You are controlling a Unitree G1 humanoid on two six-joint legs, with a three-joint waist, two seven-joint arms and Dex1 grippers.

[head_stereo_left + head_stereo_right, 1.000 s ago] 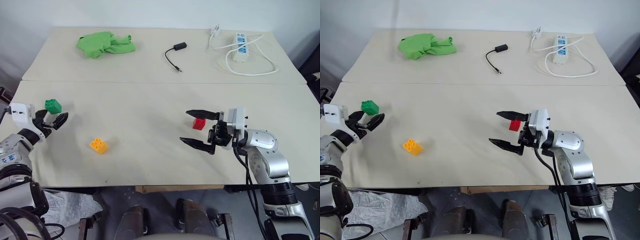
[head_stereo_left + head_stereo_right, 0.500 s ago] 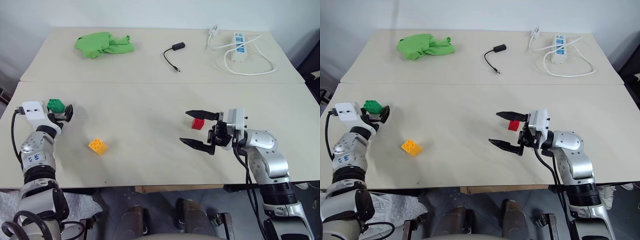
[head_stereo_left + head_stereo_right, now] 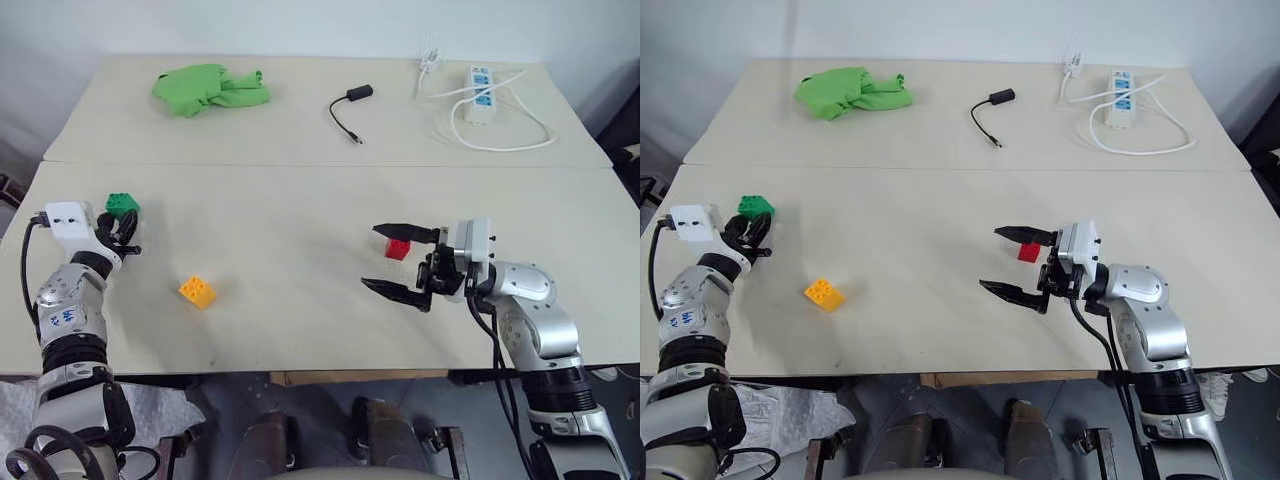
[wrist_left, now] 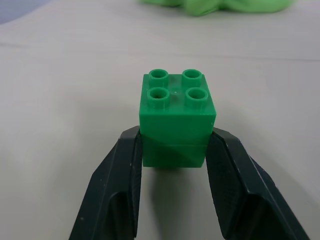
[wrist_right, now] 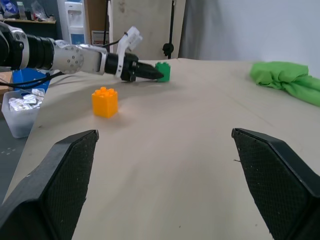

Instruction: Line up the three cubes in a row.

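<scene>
The green cube point(image 4: 177, 107) stands on the table near its left edge, and my left gripper point(image 4: 176, 134) is shut on it, one black finger on each side of its lower half. In the left eye view this cube point(image 3: 123, 203) shows just beyond the gripper point(image 3: 126, 220). The orange-yellow cube point(image 3: 197, 291) lies alone, nearer the front and to the right of it. My right gripper point(image 3: 372, 256) hangs open above the table, pointing left. The red cube point(image 3: 398, 248) shows between its fingers, untouched.
A bright green cloth point(image 3: 210, 87) lies at the back left. A black adapter with its cable point(image 3: 350, 104) and a white power strip with a cord point(image 3: 480, 96) lie on the rear table. A seam point(image 3: 320, 165) runs across between the two tabletops.
My left gripper moved right up to the green cube and shut on it. The right arm and the other two cubes have not moved.
</scene>
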